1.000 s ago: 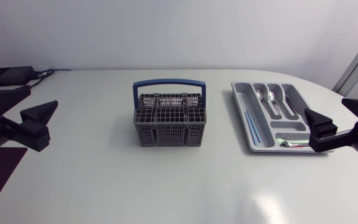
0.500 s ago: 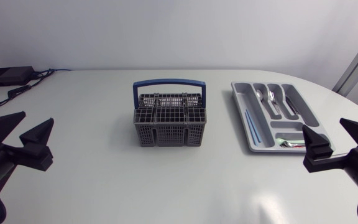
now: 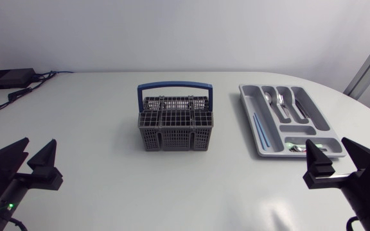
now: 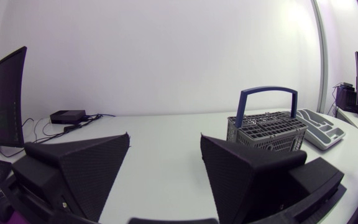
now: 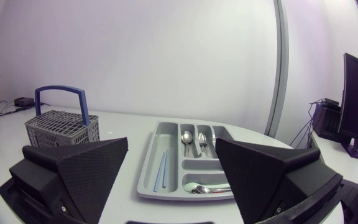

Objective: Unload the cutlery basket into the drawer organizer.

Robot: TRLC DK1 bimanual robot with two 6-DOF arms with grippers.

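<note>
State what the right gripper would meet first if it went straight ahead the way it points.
Probably the back wall, as the open right gripper points almost level, higher than the drawer organizer; depth is uncertain.

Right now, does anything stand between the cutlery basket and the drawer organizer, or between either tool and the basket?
Nothing visible between cutlery basket and drawer organizer: only bare table. The open left tool also has bare table up to the basket. The open right tool has the organizer's near end ahead of it but lower down.
</note>
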